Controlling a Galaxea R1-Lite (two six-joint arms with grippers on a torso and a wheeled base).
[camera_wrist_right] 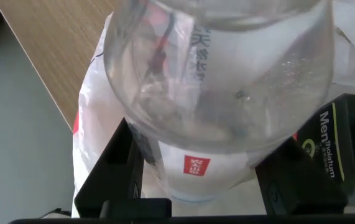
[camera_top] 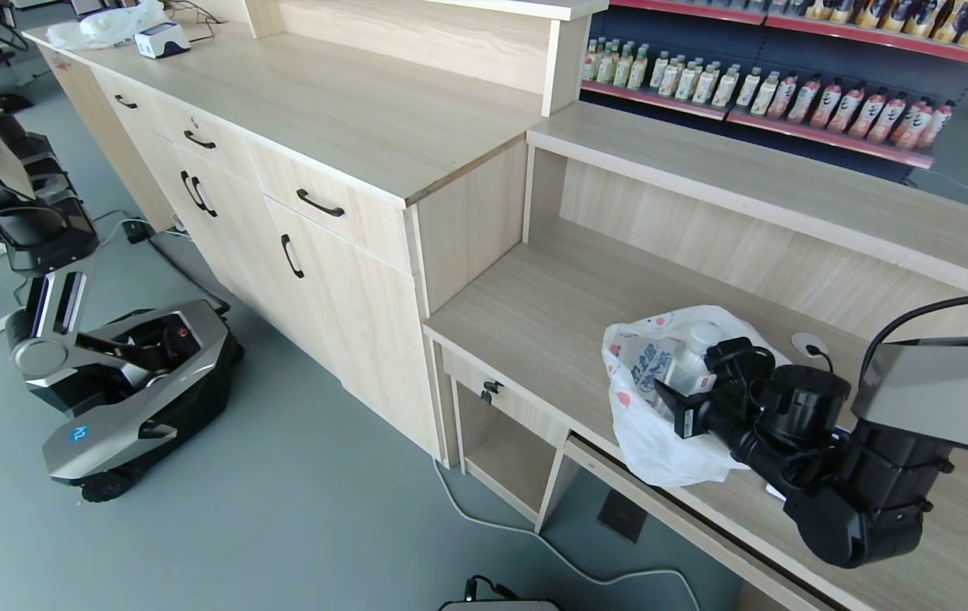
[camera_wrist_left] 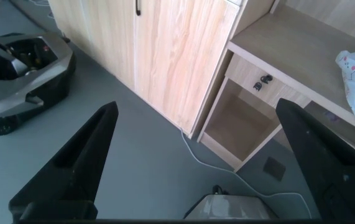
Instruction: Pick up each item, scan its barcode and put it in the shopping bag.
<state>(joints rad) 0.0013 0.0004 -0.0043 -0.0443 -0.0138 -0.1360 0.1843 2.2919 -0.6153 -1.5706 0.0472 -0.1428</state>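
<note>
right end effector clamped on bottle over shopping bag | left end effector apart

This is a small shop, seen from the checkout side. Red-edged shelves at the back carry long, tidy rows of bottles of drink, all facing outward as goods on sale. In front of them runs a light wooden counter built on two levels, with drawers and cupboard doors with black handles; a printed plastic shopping bag lies on it, and a small white device sits at its far end.
</note>
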